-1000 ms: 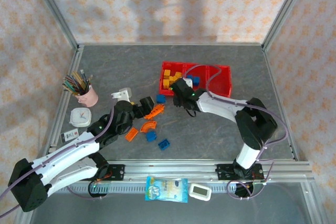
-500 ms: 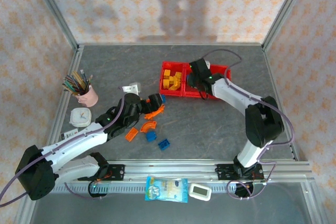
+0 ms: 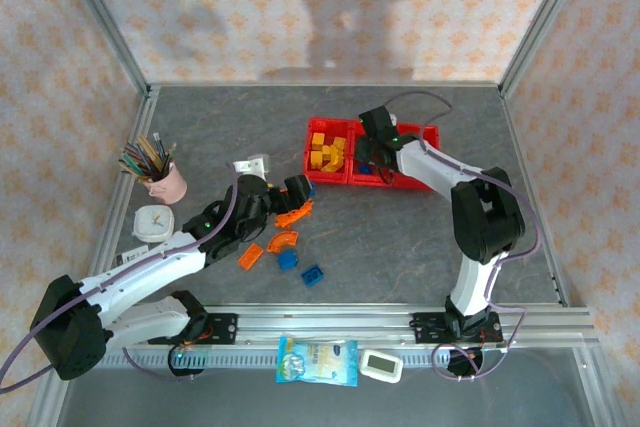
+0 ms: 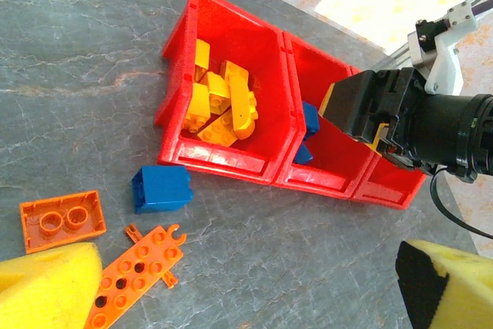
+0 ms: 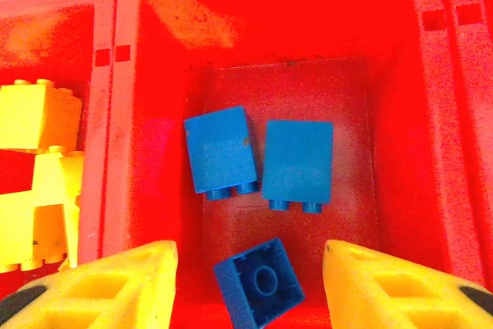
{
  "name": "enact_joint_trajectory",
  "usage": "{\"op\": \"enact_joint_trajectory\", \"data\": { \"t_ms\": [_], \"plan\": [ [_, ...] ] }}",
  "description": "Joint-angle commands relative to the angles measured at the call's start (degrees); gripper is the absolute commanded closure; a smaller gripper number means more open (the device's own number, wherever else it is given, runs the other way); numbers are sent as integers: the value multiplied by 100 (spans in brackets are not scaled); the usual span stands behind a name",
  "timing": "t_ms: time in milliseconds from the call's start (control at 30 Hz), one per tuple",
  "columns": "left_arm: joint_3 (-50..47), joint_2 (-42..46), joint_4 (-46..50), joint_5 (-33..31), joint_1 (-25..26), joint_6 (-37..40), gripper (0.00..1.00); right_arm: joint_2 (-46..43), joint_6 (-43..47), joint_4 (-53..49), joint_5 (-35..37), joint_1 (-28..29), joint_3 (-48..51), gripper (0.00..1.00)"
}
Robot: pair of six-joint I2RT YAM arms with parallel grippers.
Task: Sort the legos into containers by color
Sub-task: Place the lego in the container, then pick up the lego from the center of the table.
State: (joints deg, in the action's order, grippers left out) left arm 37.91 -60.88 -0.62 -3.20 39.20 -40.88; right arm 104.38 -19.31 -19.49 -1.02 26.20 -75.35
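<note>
Right gripper (image 3: pixel 368 154) over the middle of three joined red bins (image 3: pixel 428 139), yellow bricks (image 3: pixel 325 150) piled in left bin. Left gripper (image 3: pixel 293 194) low over table (image 3: pixel 400 247), beside orange pieces (image 3: pixel 284 239); two blue bricks (image 3: pixel 313 274) just nearer the arm bases. Pink pencil cup (image 3: pixel 167 185) far left, blue-white packet (image 3: pixel 317 360) at the front rail

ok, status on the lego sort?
Right end effector open above middle bin, three blue bricks inside. Left end effector open over loose orange plate and blue brick on table. Nothing in the way.
</note>
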Motion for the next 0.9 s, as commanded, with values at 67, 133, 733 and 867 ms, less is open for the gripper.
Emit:
{"op": "enact_joint_trajectory", "data": {
  "t_ms": [67, 133, 733, 867],
  "plan": [
    [75, 159, -70, -23, -44, 72, 1, -532, 59, 41, -232, 114, 115, 47],
    [7, 237, -56, -74, -44, 41, 1, -644, -4, 19, -157, 241, 202, 47],
    [-772, 1374, 461, -718, -76, -253, 1, 184, -628, -26, 409, 2127, -15, 35],
    [-815, 1490, 546, -811, -88, -271, 1, 601, -588, -39, 480, 2240, -320, 32]
  ]
}}
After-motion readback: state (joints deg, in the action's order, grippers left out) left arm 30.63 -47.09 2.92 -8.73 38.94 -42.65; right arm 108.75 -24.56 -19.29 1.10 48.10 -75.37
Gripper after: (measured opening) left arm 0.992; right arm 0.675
